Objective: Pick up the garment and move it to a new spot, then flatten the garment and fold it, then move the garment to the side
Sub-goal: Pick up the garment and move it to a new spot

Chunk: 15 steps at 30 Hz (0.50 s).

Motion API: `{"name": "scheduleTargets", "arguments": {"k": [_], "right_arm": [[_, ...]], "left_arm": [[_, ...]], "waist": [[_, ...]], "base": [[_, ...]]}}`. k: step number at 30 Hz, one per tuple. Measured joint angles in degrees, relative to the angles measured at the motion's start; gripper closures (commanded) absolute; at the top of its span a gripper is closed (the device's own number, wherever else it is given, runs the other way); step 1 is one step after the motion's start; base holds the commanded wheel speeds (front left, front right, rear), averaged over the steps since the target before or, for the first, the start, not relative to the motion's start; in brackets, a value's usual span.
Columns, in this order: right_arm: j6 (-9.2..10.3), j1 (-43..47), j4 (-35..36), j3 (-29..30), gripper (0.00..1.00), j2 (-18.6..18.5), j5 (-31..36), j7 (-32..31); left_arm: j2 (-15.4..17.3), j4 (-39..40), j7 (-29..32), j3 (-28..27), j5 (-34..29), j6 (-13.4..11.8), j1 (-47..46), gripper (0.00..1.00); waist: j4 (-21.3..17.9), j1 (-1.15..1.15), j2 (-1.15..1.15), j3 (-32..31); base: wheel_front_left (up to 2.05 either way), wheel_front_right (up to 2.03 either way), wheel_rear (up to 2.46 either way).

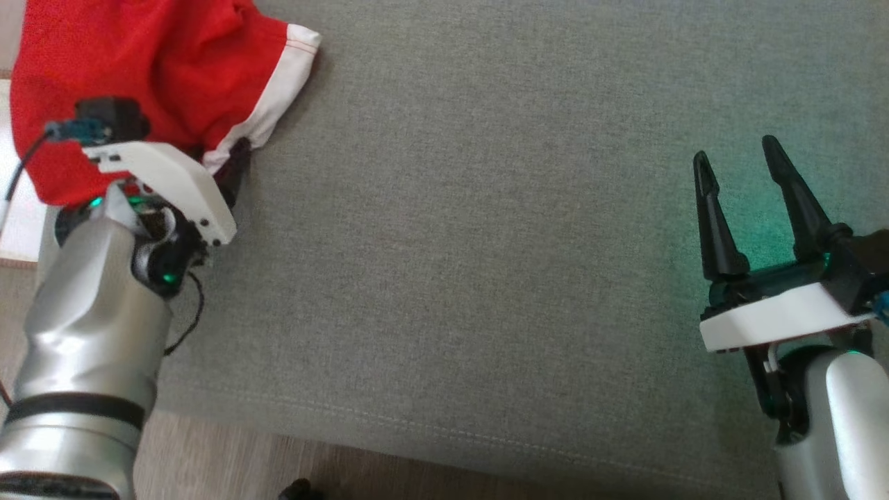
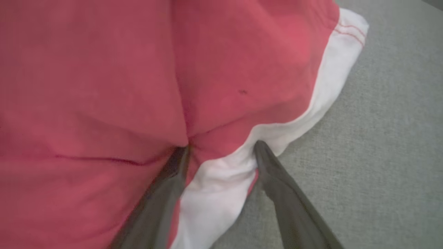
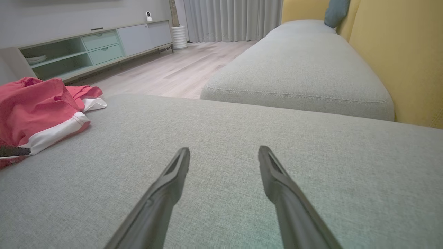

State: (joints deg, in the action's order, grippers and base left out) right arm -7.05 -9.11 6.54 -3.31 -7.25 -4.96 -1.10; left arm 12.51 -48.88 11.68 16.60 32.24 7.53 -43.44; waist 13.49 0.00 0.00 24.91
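The garment (image 1: 139, 76), red mesh cloth with a white hem band stitched in red thread, lies bunched at the far left corner of the grey seat cushion (image 1: 486, 243), running past the top border of the head view. The left gripper (image 2: 221, 146) is down at the garment's near edge with its jaws spread wide. In the left wrist view the white band lies between the two dark fingers (image 2: 283, 193); one tip is against a red fold and the other against the band's outer edge, and the cloth is not pinched. The right gripper (image 1: 736, 149) hovers well apart at the cushion's right side, also wide open and holding nothing, with bare fabric under it in the right wrist view. Between the two arms the cushion is flat, uncluttered grey weave. Its front edge, marked by a stitched seam (image 1: 417, 425), slants across the bottom of the head view, with wooden floor (image 1: 208, 458) just beyond. Past the cushion's far edge, the right wrist view shows a second grey cushion (image 3: 297, 69) against a yellow backrest (image 3: 398, 52). Open floor reaches a low cabinet (image 3: 93, 48) and pale curtains (image 3: 232, 17).
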Motion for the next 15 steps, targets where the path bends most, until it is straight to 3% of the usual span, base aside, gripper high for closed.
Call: {"name": "scheduleTargets", "arguments": {"k": [1,2,7,11,15], "right_arm": [[0.00,0.00,-0.01,0.02,0.00,-0.04,0.00,0.01],[0.00,0.00,-0.03,0.03,0.00,-0.04,0.00,0.01],[0.00,-0.07,-0.41,0.57,0.00,0.05,0.00,0.16],[0.00,0.19,-1.14,1.93,0.00,1.02,-0.01,1.07],[0.00,1.14,-1.59,2.15,0.00,1.46,-0.10,1.54]], "left_arm": [[0.43,-0.34,0.59,0.73,1.00,0.03,-0.64,0.19],[0.89,-0.62,0.63,1.34,1.78,0.03,-1.12,1.00],[2.23,-1.37,-3.70,4.27,3.03,0.02,-1.27,1.00],[3.07,0.31,-14.46,4.47,1.49,-0.75,0.12,1.00],[3.94,4.80,-21.03,3.87,0.19,-3.00,2.80,1.00]], "waist": [[-0.12,0.00,0.00,0.20],[-0.19,0.00,0.00,0.31],[0.00,0.00,0.00,-0.53],[0.49,0.00,0.00,-3.32],[0.92,-0.01,0.00,-6.66]], "base": [[0.00,0.00,0.00],[0.00,0.00,0.00],[0.00,0.00,0.00],[0.00,0.00,0.00],[0.00,0.00,0.00]]}}
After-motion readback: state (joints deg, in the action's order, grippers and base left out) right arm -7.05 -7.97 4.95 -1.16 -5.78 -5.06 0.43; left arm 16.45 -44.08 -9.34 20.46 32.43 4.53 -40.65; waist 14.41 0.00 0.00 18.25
